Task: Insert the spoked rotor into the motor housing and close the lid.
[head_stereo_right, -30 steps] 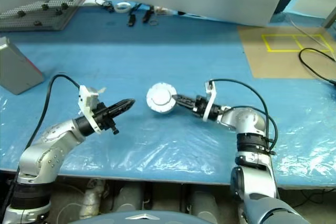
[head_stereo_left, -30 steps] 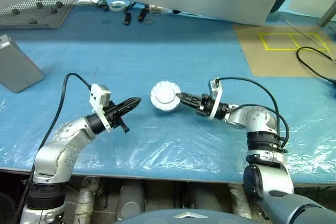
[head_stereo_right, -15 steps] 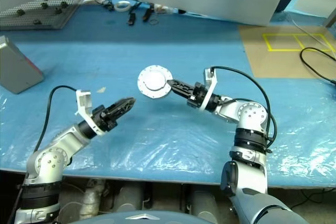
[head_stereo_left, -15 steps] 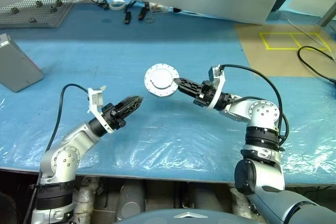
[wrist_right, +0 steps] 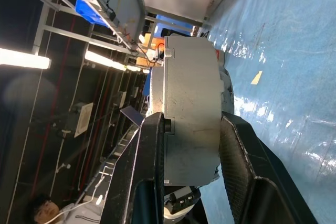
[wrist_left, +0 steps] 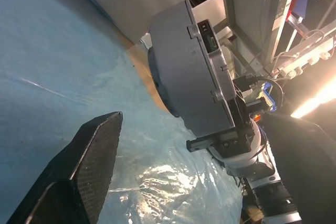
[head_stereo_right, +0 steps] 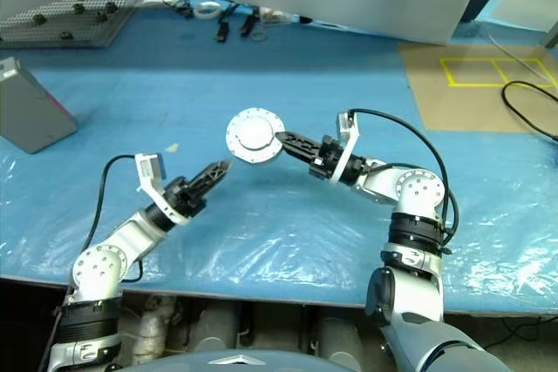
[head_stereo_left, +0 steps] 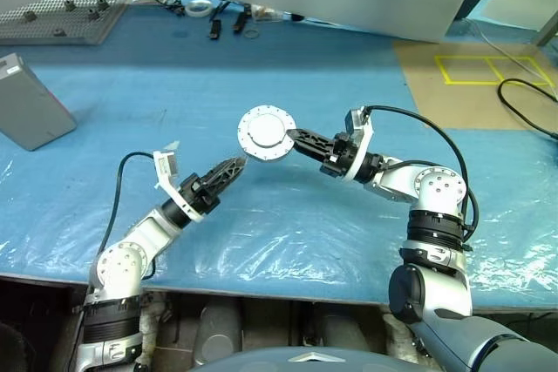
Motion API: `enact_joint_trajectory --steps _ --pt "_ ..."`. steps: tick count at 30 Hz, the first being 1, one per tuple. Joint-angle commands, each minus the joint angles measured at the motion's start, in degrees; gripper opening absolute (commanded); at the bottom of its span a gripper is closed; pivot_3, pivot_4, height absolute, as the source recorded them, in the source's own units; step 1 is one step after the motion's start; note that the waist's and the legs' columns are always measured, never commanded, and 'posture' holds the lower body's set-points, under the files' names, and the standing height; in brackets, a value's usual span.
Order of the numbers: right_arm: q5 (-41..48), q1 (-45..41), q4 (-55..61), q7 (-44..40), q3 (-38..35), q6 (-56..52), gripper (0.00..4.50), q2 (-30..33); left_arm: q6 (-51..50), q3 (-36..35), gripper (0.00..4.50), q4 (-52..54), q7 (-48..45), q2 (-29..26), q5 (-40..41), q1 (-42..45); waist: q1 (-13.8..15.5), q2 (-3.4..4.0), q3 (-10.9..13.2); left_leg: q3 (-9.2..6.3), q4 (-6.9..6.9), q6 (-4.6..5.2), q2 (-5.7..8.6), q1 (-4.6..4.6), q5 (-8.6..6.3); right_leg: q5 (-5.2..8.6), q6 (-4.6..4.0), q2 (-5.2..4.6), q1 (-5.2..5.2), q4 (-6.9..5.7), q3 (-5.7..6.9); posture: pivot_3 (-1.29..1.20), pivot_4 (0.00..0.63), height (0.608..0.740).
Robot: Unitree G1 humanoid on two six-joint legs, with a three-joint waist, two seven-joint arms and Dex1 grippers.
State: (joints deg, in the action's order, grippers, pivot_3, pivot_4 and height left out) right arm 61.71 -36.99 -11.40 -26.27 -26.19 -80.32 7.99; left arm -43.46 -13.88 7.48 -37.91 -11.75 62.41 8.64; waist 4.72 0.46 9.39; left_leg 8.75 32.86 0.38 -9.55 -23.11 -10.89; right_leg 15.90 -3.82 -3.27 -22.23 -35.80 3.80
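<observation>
While the right gripper [head_stereo_left: 296,138] clamps the motor housing [head_stereo_left: 267,133] by its edge, the round case hangs above the blue table [head_stereo_left: 349,84], mid-frame in the left eye view. Left gripper [head_stereo_left: 234,166] sits just lower left of it, fingers parted, empty.

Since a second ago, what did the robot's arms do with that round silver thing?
The right tool lifted the motor housing off the blue table and kept it roughly flat, staying clamped on it. The left tool crept closer beneath it, holding nothing. The grey box and the clutter at the far edge stayed put.
</observation>
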Motion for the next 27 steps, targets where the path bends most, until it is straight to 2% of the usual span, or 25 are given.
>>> enact_joint_trajectory --steps 1,8,16,23,27 --pt "4.43 -1.48 3.44 -0.94 -0.29 0.01 1.06 -0.22 0.89 -0.05 4.47 -0.79 -0.45 1.43 1.21 2.3 -0.01 0.0 0.0 -0.02 0.02 0.0 0.0 0.0 0.0 -0.01 0.01 0.0 0.01 0.0 0.0 0.0 0.15 0.74" --pt "5.02 -0.64 4.09 -0.49 0.53 -0.16 1.06 0.2 0.67 1.88 4.47 -4.11 -1.87 3.7 0.23 6.0 0.01 0.0 0.0 -0.07 0.05 -0.03 0.02 0.0 -0.01 -0.03 0.06 0.0 0.04 0.0 0.02 0.0 0.15 0.74" --pt "4.84 -0.07 4.48 -0.56 1.51 0.27 1.06 0.85 4.66 1.02 4.47 -13.17 0.04 9.55 -1.19 14.96 0.75 0.0 0.0 -0.2 0.21 -0.18 0.09 -0.01 -0.1 -0.18 0.29 -0.03 0.19 0.04 0.02 0.0 0.15 0.74" --pt "4.92 0.35 4.51 -0.29 1.87 0.79 1.06 1.08 3.56 2.1 4.47 -13.95 0.39 10.36 -2.3 15.62 0.73 0.0 0.0 -0.2 0.22 -0.1 0.09 -0.02 -0.05 -0.18 0.29 -0.02 0.18 0.04 0.02 0.0 0.15 0.74" --pt "4.73 0.7 4.61 -0.17 2.1 1.23 1.06 0.82 3.0 2.3 3.65 -13.67 0.51 10.19 -3.22 14.4 0.77 0.0 0.0 -0.21 0.22 -0.12 0.09 -0.02 -0.06 -0.18 0.3 -0.02 0.18 0.03 0.03 0.0 0.15 0.74"
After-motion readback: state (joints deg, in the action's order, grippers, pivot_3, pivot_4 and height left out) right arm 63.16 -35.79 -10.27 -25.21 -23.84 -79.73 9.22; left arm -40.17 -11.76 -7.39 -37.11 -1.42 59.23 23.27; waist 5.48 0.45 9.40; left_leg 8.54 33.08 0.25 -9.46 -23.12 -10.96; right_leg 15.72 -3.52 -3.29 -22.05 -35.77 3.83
